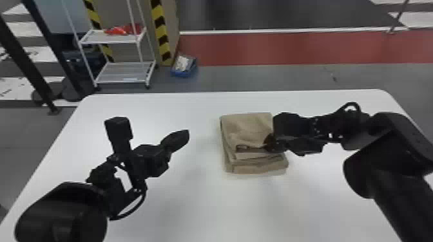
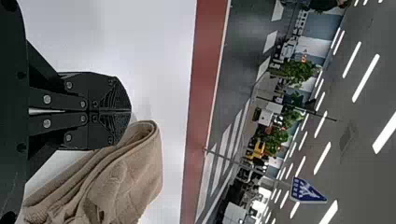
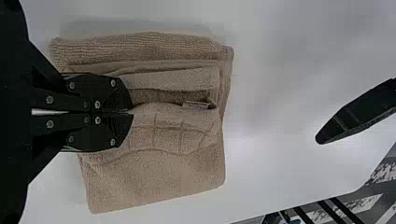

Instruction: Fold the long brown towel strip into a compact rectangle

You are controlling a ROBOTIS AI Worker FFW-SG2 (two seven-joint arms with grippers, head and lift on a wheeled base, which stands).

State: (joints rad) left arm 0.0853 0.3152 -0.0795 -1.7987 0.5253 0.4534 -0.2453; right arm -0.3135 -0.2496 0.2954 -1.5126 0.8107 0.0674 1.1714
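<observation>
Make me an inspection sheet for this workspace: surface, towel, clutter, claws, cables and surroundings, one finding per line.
Surface: white table with rounded far corners.
Job's things: brown cloth towel folded into a layered, roughly rectangular stack; layers uneven along the near side.
Clutter: red items on the rack's upper shelf; blue bin with pale contents on the floor.
Left claw: black, two flat fingers, shut, left of the towel.
Right claw: same type, shut at the towel's upper fold; cannot tell whether cloth is pinched.
Cables: black cable looping beside the left arm.
Surroundings: white metal rack, red floor strip, black-and-yellow striping.
</observation>
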